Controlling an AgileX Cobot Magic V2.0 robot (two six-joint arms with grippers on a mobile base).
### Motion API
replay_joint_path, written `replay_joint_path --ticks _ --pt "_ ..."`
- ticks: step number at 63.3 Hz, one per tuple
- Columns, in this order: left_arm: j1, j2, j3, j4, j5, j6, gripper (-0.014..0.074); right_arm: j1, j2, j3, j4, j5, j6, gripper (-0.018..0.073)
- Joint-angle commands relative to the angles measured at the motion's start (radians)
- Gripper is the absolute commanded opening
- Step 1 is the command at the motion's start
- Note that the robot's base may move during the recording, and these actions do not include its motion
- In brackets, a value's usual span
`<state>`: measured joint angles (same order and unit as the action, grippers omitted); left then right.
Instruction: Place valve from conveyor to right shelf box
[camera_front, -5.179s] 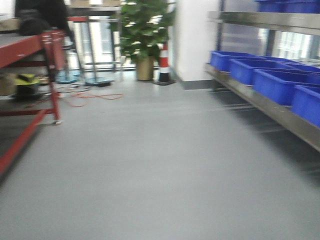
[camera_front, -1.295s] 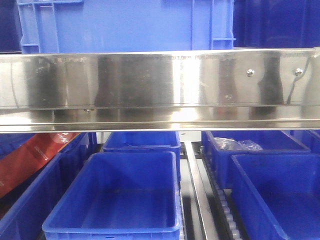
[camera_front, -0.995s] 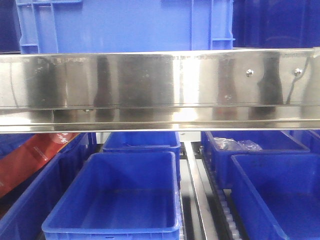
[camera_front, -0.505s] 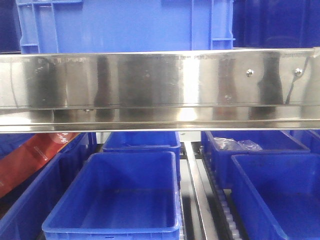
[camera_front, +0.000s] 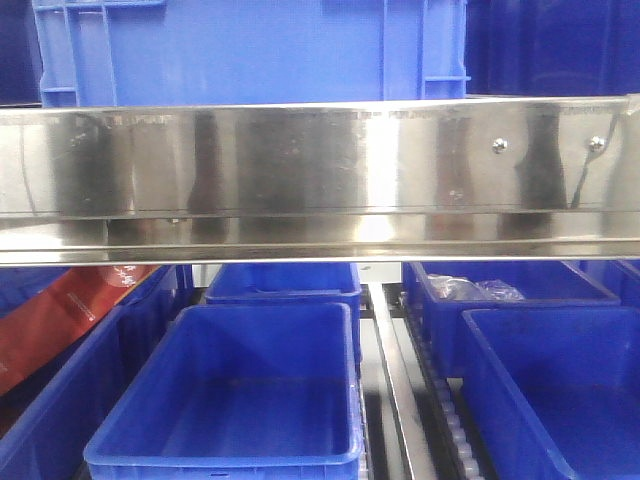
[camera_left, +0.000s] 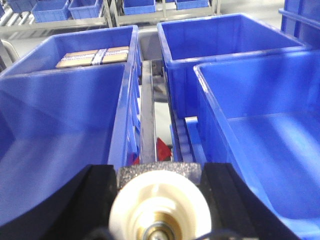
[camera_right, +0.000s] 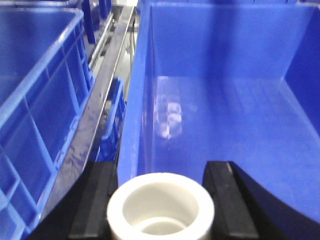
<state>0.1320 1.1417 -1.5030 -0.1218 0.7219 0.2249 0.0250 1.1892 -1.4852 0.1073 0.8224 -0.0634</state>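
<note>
Looking under a polished shelf beam (camera_front: 320, 170), the front view showed a steel divider rail (camera_front: 385, 380) running away between blue boxes. Left of the rail sat one open box (camera_front: 220, 462); right of it sat another (camera_front: 480, 370). Farther back on the rail's right, a third box held clear plastic bags (camera_front: 470, 290). A red strip (camera_front: 50, 320) lay far to the rail's left, and a large blue crate (camera_front: 250, 50) stood above the beam. Neither arm appeared there.

In the left wrist view, the left gripper (camera_left: 160, 200) was clenched on a white round part (camera_left: 160, 210) with a brassy centre, hanging over the near end of the rail (camera_left: 147, 110). Boxes flanked the rail, and one back on its left carried strapped cardboard packs (camera_left: 95, 55).

In the right wrist view, the right gripper (camera_right: 161, 205) grasped a white hollow valve (camera_right: 160, 182) between its black fingers (camera_right: 97, 200). The valve hung just right of the rail (camera_right: 107, 80), above the near wall of the wide blue shelf box (camera_right: 215, 40).
</note>
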Motion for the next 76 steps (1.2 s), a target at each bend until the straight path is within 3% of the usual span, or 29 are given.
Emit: replay_joint_path --ticks 1,26,34,41,52,61,76 --pt "-0.006 -0.007 -0.008 -0.009 -0.076 -0.008 -0.0111 -0.002 -0.013 -0.03 -0.003 -0.1 -0.005 -0.0154" --pt "-0.006 -0.007 -0.008 -0.009 -0.127 -0.008 -0.0111 -0.002 0.013 -0.112 0.03 -0.226 -0.005 -0.0154" --pt "-0.011 0.014 -0.01 -0.064 -0.143 -0.008 -0.0111 0.021 0.06 -0.171 0.1 -0.24 -0.005 -0.0154" --pt "-0.07 0.06 -0.037 -0.08 -0.137 -0.008 -0.0111 0.111 0.123 -0.244 0.099 -0.259 -0.01 -0.0154" --pt "-0.241 0.186 -0.152 -0.079 -0.137 -0.008 -0.0111 0.278 0.261 -0.38 0.099 -0.274 -0.034 -0.0154" --pt "-0.338 0.312 -0.274 -0.077 -0.137 -0.008 -0.0111 0.381 0.387 -0.476 0.099 -0.28 -0.034 -0.0154" --pt "-0.375 0.504 -0.377 -0.077 -0.139 -0.008 -0.0111 0.46 0.579 -0.547 0.099 -0.306 -0.034 -0.0154"
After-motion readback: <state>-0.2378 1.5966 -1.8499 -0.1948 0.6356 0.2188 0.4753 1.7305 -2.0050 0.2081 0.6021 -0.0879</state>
